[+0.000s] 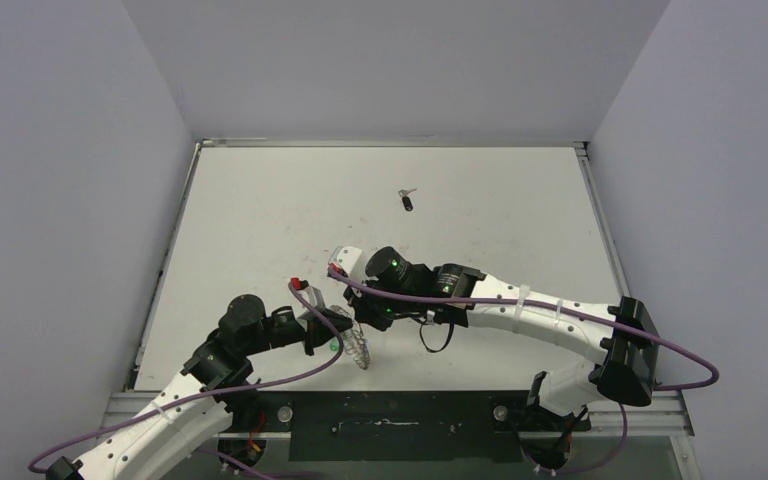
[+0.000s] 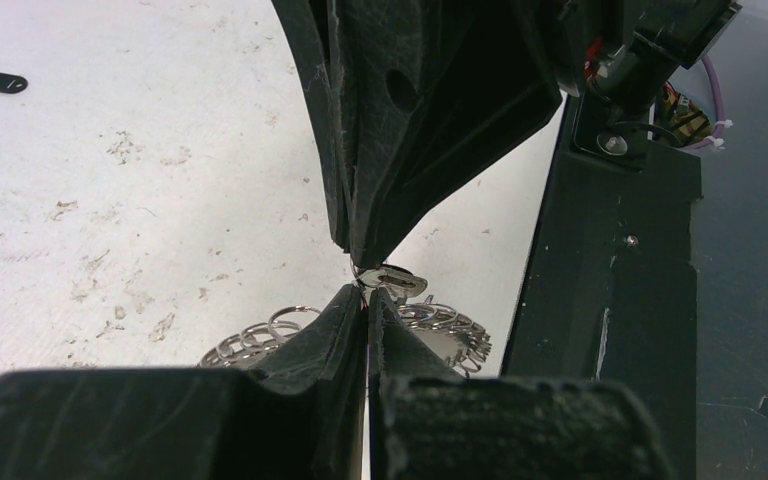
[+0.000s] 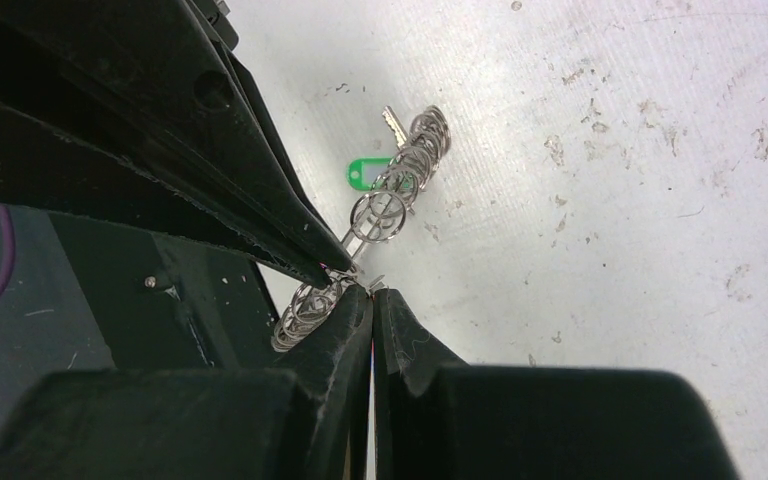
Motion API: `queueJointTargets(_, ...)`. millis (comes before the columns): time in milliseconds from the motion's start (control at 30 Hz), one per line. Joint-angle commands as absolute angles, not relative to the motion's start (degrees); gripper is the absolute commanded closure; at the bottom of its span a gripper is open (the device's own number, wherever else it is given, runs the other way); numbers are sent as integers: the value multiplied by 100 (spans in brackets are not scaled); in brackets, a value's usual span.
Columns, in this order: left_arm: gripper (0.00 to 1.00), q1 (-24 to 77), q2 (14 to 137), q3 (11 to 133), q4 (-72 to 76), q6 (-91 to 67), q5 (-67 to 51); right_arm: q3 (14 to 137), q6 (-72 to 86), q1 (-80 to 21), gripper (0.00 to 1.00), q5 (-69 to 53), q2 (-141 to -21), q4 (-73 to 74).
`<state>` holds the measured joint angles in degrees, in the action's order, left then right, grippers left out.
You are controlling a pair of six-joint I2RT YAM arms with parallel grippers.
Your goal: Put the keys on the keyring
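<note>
Near edge: left gripper (image 2: 368, 298) is pinched on the big round silvery looped-metal keyring (image 2: 450, 325). Right gripper (image 3: 372, 295) is pinched on it too. One tiny black-headed silver key (image 1: 408, 203) lies far back.

The white tabletop (image 1: 260, 220) is scuffed and flecked with dark marks. A black-headed key (image 1: 407, 202) lies flat on it, alone, toward the far side near the middle. Close to the near edge, left of centre, a green-headed key (image 3: 363, 175) hangs on the keyring (image 1: 360, 348), which is held in the grippers. Whether the ring touches the tabletop is unclear.
</note>
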<state>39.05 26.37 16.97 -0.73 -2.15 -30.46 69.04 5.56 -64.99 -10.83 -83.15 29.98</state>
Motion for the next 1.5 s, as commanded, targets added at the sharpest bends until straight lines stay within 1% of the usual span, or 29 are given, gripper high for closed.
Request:
queueJointTargets(0,100,3925,2559,1797,396,-259,-3177,6847,510,-6493,100,-547,-8338,3031)
queueJointTargets(167,100,3926,2558,1802,390,-255,-3206,6812,511,-6498,100,-333,-8273,3010)
queueJointTargets(667,100,3929,2650,1820,426,-308,-3243,6633,223,-6831,100,-146,-8053,2520)
queueJointTargets(967,100,3924,2638,1811,415,-314,-3234,6570,272,-6847,100,-18,-8038,2366)
queueJointTargets(1100,100,3929,2604,1780,447,-342,-3200,6411,380,-6838,71,205,-7923,2268)
queueJointTargets(1133,100,3927,2590,1776,455,-343,-3193,6373,394,-6836,60,238,-7863,2235)
queueJointTargets(1167,100,3926,2576,1768,459,-343,-3190,6335,407,-6829,52,286,-7794,2207)
queueJointTargets(1200,100,3928,2577,1760,457,-350,-3189,6292,432,-6810,48,327,-7710,2173)
queueJointTargets(1367,100,3929,2536,1745,478,-352,-3178,6019,574,-6487,39,89,-7195,1925)
queueJointTargets(1467,100,3926,2523,1732,516,-356,-3188,5774,583,-6234,29,-293,-6807,1631)
